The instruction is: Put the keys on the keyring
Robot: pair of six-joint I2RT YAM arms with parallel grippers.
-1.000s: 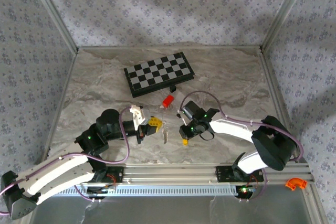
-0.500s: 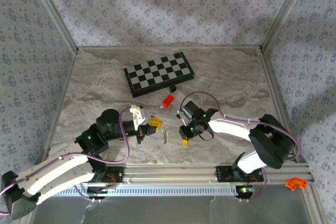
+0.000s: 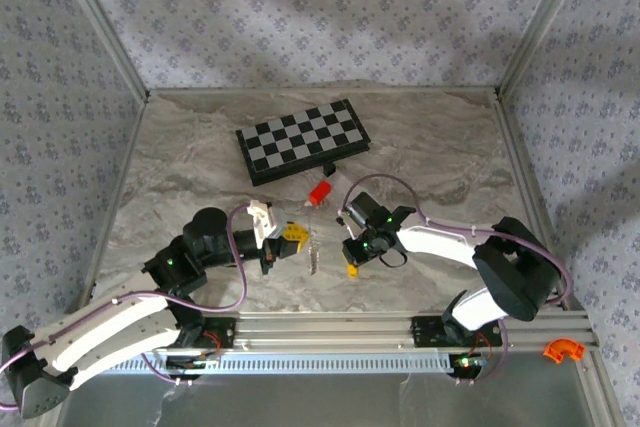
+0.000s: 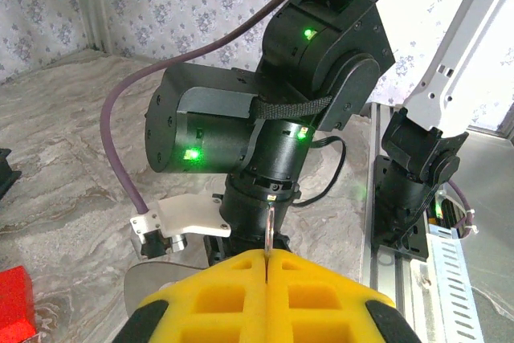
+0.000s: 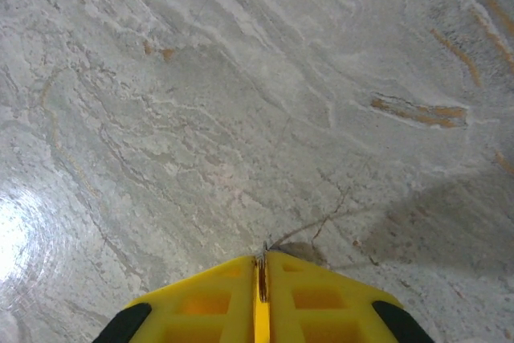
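Left wrist cam catches the left gripper point(image 4: 267, 256) pinching the keyring point(image 4: 271, 226). From its own cam, the right gripper point(image 5: 261, 261) looks slightly open, with a thin metal thing between its fingers.

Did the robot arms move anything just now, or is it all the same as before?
Almost nothing changed. The right arm swung its elbow a tiny bit to the left, while the right gripper closed a little and stayed low. The left gripper stayed shut on what looks like the keyring, a thin silvery loop. Nothing was picked up or dropped. The chessboard and the red piece did not move.
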